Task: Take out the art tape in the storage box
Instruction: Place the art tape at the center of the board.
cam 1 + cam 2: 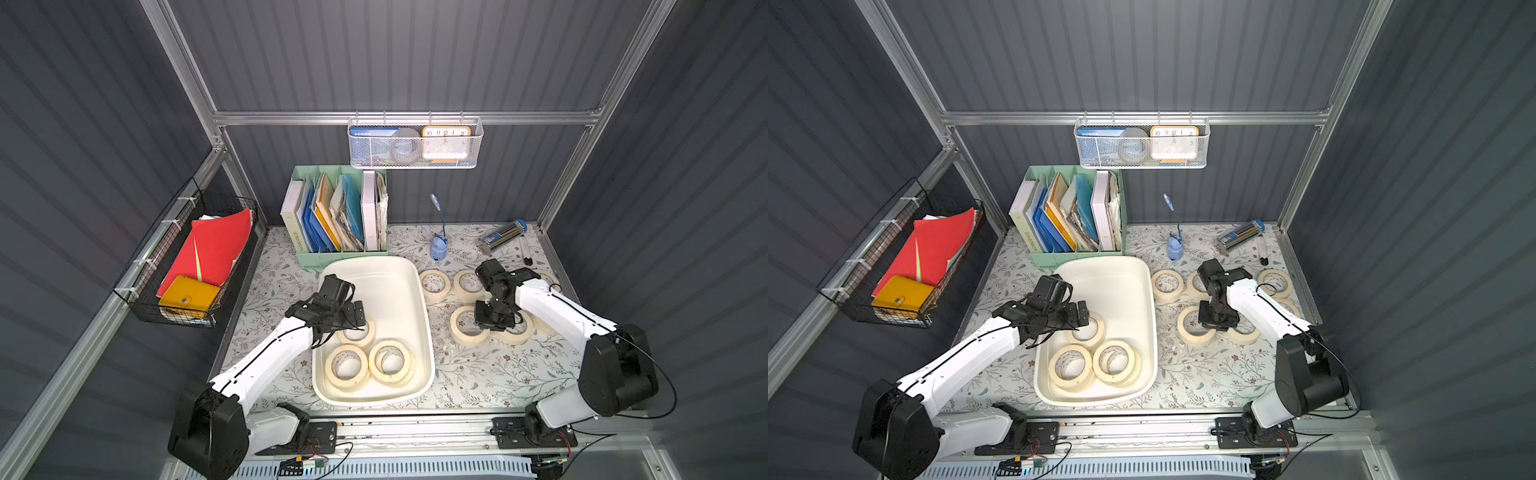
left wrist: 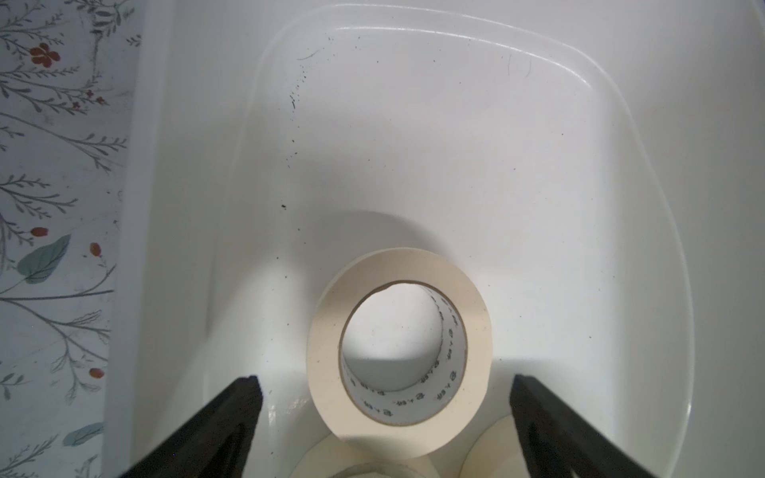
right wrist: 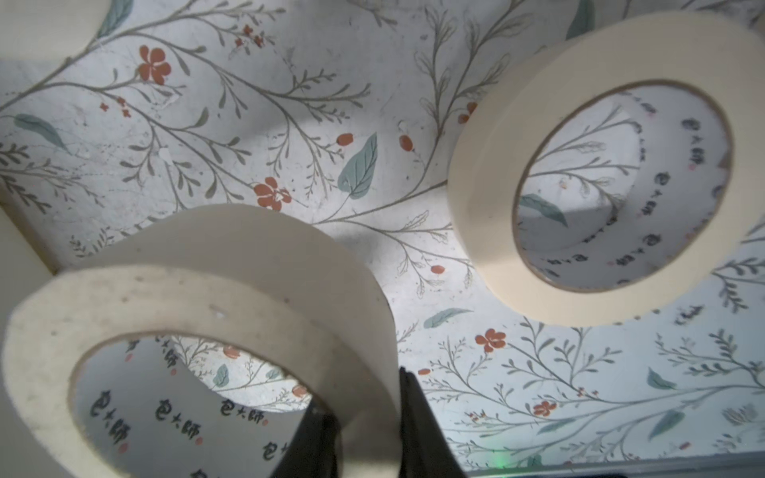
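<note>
Over the box (image 2: 186,165), our left gripper (image 2: 384,380) gapes to straddle a roll (image 2: 399,265).
Our right gripper (image 3: 364,414) pinches a second roll (image 3: 198,298) by its wall, to park it outside.

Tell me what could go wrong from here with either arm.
The open left gripper hangs over one tape roll in the storage box; its neighbours crowd close, so closing may snag them. The right gripper pinches only the wall of its held roll, which could slip or land on a table roll.

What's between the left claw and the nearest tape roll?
Nothing but bare storage box floor separates left gripper from tape roll, per the left wrist view.
</note>
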`<control>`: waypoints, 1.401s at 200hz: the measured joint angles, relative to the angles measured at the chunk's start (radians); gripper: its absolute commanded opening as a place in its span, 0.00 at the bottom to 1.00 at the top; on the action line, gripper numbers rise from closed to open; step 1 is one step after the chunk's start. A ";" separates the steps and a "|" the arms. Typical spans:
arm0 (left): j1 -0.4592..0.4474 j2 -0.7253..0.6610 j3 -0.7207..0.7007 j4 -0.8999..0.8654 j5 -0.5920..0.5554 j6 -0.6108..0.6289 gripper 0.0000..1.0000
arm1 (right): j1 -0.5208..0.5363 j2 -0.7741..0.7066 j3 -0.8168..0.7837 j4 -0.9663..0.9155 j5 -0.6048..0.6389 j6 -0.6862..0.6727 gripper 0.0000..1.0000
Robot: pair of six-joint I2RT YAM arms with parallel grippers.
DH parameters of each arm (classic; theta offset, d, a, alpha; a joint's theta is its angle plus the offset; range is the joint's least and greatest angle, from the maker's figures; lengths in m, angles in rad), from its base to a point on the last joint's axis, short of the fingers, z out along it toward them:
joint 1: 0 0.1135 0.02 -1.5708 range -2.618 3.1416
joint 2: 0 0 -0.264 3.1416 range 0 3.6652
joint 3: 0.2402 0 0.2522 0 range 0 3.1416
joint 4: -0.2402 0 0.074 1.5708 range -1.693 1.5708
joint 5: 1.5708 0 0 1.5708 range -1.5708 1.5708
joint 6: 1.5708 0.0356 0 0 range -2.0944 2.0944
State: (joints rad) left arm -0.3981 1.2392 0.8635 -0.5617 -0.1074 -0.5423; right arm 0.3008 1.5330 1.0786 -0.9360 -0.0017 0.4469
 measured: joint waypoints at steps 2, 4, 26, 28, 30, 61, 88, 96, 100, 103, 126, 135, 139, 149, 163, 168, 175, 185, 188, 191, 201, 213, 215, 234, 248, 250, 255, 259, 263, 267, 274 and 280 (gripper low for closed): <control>0.000 0.000 0.000 -0.001 0.000 -0.001 0.99 | -0.003 0.004 -0.003 0.008 -0.002 0.000 0.00; 0.000 0.000 0.000 -0.001 0.000 -0.001 0.99 | -0.005 0.007 -0.006 0.014 -0.002 0.000 0.00; 0.000 -0.006 0.000 -0.018 -0.005 -0.001 0.99 | -0.033 0.062 -0.029 0.096 -0.012 0.001 0.00; 0.000 -0.007 0.000 -0.020 -0.006 -0.001 0.99 | -0.036 0.069 -0.030 0.103 -0.013 0.001 0.00; 0.000 -0.008 0.000 -0.023 -0.008 -0.001 0.99 | -0.039 0.073 -0.031 0.108 -0.013 0.001 0.00; 0.000 -0.032 0.012 -0.092 -0.040 0.000 0.99 | -0.072 0.147 -0.032 0.180 -0.013 -0.008 0.00; 0.001 -0.077 0.021 -0.135 -0.062 -0.001 0.99 | -0.091 0.169 -0.031 0.199 -0.005 -0.018 0.00; 0.001 -0.093 0.021 -0.148 -0.067 -0.001 0.99 | -0.095 0.169 -0.031 0.203 -0.002 -0.019 0.00; 0.001 -0.101 0.021 -0.155 -0.070 -0.002 0.99 | -0.097 0.169 -0.031 0.205 0.000 -0.019 0.00; 0.002 -0.105 0.021 -0.158 -0.072 -0.002 0.99 | -0.099 0.169 -0.031 0.206 0.002 -0.019 0.00; 0.004 -0.118 0.021 -0.180 -0.080 -0.010 1.00 | -0.113 0.162 -0.039 0.219 0.013 -0.021 0.00; 0.005 -0.118 0.021 -0.185 -0.081 -0.013 1.00 | -0.118 0.158 -0.044 0.223 0.016 -0.022 0.00; 0.005 -0.117 0.021 -0.188 -0.081 -0.014 0.99 | -0.120 0.156 -0.046 0.225 0.017 -0.022 0.00; 0.005 -0.116 0.021 -0.194 -0.082 -0.017 0.99 | -0.121 0.151 -0.051 0.230 0.019 -0.022 0.00; 0.005 -0.110 0.021 -0.199 -0.085 -0.021 0.99 | -0.121 0.145 -0.056 0.233 0.023 -0.026 0.29; 0.005 -0.106 0.021 -0.200 -0.087 -0.023 0.99 | -0.121 0.143 -0.056 0.232 0.024 -0.027 0.39; 0.005 -0.100 0.021 -0.201 -0.088 -0.024 0.99 | -0.121 0.139 -0.056 0.230 0.026 -0.030 0.49; 0.005 -0.090 0.019 -0.200 -0.088 -0.027 0.98 | -0.121 0.129 -0.056 0.227 0.029 -0.048 0.60; 0.005 -0.085 0.018 -0.200 -0.088 -0.027 0.98 | -0.121 0.122 -0.056 0.225 0.029 -0.039 0.62; 0.006 -0.082 0.018 -0.200 -0.089 -0.027 0.97 | -0.122 0.116 -0.056 0.221 0.028 -0.054 0.63; 0.008 -0.068 0.013 -0.196 -0.087 -0.027 0.97 | -0.121 0.087 -0.054 0.209 0.026 -0.053 0.63; 0.011 -0.051 0.006 -0.187 -0.087 -0.028 0.96 | -0.121 0.044 -0.043 0.191 0.020 -0.064 0.63; 0.012 -0.047 0.004 -0.183 -0.087 -0.028 0.95 | -0.120 0.034 -0.040 0.187 0.019 -0.064 0.63; 0.020 -0.012 -0.004 -0.151 -0.071 -0.031 0.92 | -0.105 -0.036 -0.001 0.153 0.000 -0.067 0.63; 0.024 0.018 -0.005 -0.123 -0.057 -0.032 0.90 | -0.076 -0.078 0.032 0.135 -0.013 -0.066 0.63; 0.025 0.022 -0.005 -0.119 -0.055 -0.031 0.90 | -0.070 -0.084 0.036 0.132 -0.014 -0.064 0.63; 0.026 0.034 -0.006 -0.109 -0.050 -0.032 0.89 | -0.055 -0.096 0.045 0.129 -0.021 -0.062 0.63; 0.027 0.042 -0.006 -0.102 -0.046 -0.032 0.88 | -0.043 -0.104 0.050 0.126 -0.025 -0.061 0.63; 0.030 0.050 -0.006 -0.097 -0.043 -0.031 0.88 | -0.026 -0.113 0.055 0.123 -0.031 -0.058 0.63; 0.031 0.059 -0.007 -0.090 -0.038 -0.032 0.87 | -0.011 -0.118 0.056 0.121 -0.036 -0.053 0.63; 0.034 0.073 -0.009 -0.078 -0.031 -0.032 0.84 | 0.015 -0.125 0.058 0.117 -0.042 -0.044 0.63; 0.039 0.085 -0.012 -0.066 -0.023 -0.034 0.83 | 0.036 -0.127 0.058 0.114 -0.048 -0.038 0.63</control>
State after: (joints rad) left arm -0.3595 1.3239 0.8513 -0.6281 -0.1303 -0.5758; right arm 0.3367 1.4063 1.1362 -0.8223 -0.0498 0.4088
